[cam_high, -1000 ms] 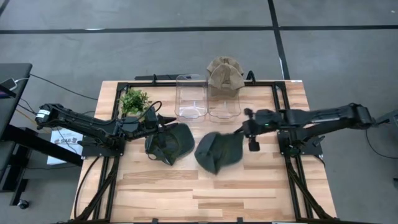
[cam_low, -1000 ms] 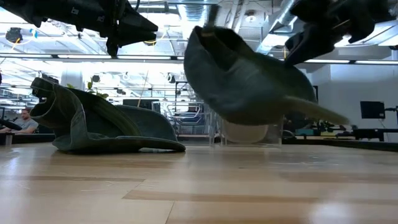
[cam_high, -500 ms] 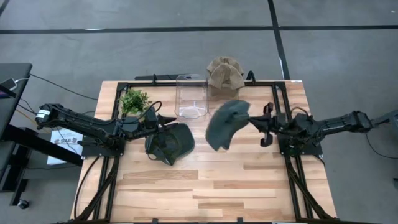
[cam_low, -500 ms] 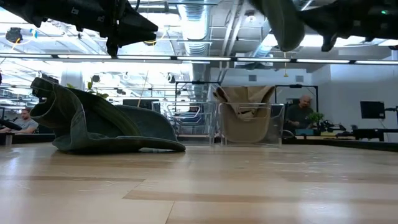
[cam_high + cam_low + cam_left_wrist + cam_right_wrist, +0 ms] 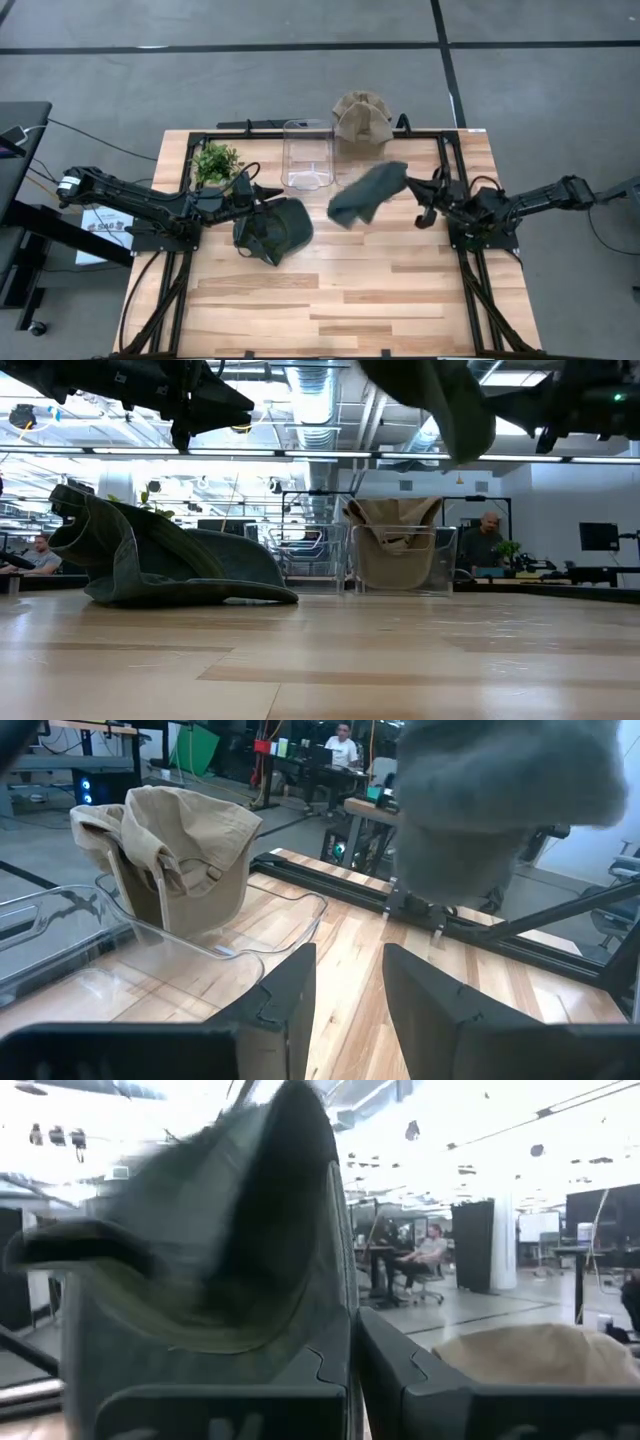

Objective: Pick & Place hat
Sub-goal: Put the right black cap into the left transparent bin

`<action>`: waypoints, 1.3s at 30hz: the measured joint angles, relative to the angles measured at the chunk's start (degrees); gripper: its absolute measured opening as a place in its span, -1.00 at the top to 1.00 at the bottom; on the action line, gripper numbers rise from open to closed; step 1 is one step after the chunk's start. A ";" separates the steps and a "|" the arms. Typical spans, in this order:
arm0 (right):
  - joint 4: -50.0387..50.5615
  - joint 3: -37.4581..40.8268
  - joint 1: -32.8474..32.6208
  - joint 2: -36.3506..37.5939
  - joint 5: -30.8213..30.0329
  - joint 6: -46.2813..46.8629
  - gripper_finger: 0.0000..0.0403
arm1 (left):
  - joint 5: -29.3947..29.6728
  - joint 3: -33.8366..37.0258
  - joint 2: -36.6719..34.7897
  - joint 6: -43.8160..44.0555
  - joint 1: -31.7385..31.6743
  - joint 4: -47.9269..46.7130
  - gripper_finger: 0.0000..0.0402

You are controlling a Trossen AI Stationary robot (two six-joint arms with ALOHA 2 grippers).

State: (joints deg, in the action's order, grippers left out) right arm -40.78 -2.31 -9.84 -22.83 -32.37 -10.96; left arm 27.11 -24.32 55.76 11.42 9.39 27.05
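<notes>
So the dark green hat (image 5: 367, 192) is clearly soft, floppy fabric: it hangs off the right hand (image 5: 421, 200) like a rag, crown drooping and folding on itself, well clear of the bench (image 5: 330, 300). My guess is it weighs next to nothing and isn't fragile at all, but it will swing and flop on any quick move. The stiffer brim edge looks like the sensible place to pinch it, since the crown just collapses. The right hand is clamped shut on one edge of it, and the right wrist view shows cloth (image 5: 220, 1220) caught right between the fingers.

The left hand (image 5: 262, 192) sits part-way open, holding nothing as far as I can tell, parked over the second green hat (image 5: 275, 230) lying crumpled on the bench. There's a tan hat (image 5: 361, 117) already draped in the far clear bin (image 5: 360, 175), with another clear bin (image 5: 306, 155) beside it.

Compared with a second back: the carried hat was down low near the middle of the bench, and now it's lifted and moved toward the bins, with the right arm pulled back. The left arm and its hat haven't budged.
</notes>
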 joint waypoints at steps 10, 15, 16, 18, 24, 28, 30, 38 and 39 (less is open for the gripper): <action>-3.29 0.00 0.20 0.05 -6.01 2.25 1.00 | 0.00 0.00 0.01 0.00 0.01 0.00 0.42; -2.56 -0.02 0.00 0.02 -9.79 3.87 1.00 | 0.00 0.00 0.00 0.00 0.01 0.02 0.42; -1.96 -0.04 -0.19 0.00 -9.61 4.31 1.00 | 0.00 0.00 0.01 0.02 0.00 0.02 0.42; -0.13 -0.04 -0.42 0.00 -9.40 5.12 1.00 | 0.00 0.00 0.00 0.02 0.02 0.28 0.42; 3.92 -0.04 -1.21 -0.08 -9.59 7.02 1.00 | -7.19 0.00 2.07 -0.73 0.08 7.28 0.42; 3.97 -0.04 -1.80 -1.81 -9.63 7.02 1.00 | -15.29 -0.01 8.71 -3.74 0.29 20.63 0.42; 3.81 -0.04 -1.68 -2.84 -9.63 7.04 1.00 | -17.76 -0.90 13.06 -5.11 0.31 27.22 0.42; -0.76 -0.04 -1.29 -7.23 -9.63 6.51 1.00 | -22.19 -14.49 27.37 -12.33 0.24 32.59 0.42; -1.01 -0.06 -1.27 -7.72 -9.63 6.49 1.00 | -24.68 -16.73 28.62 -13.08 0.24 32.57 0.43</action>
State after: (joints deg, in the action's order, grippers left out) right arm -41.79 -2.37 -11.12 -30.55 -42.00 -4.47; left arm 2.43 -41.05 84.37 -1.66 9.63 59.61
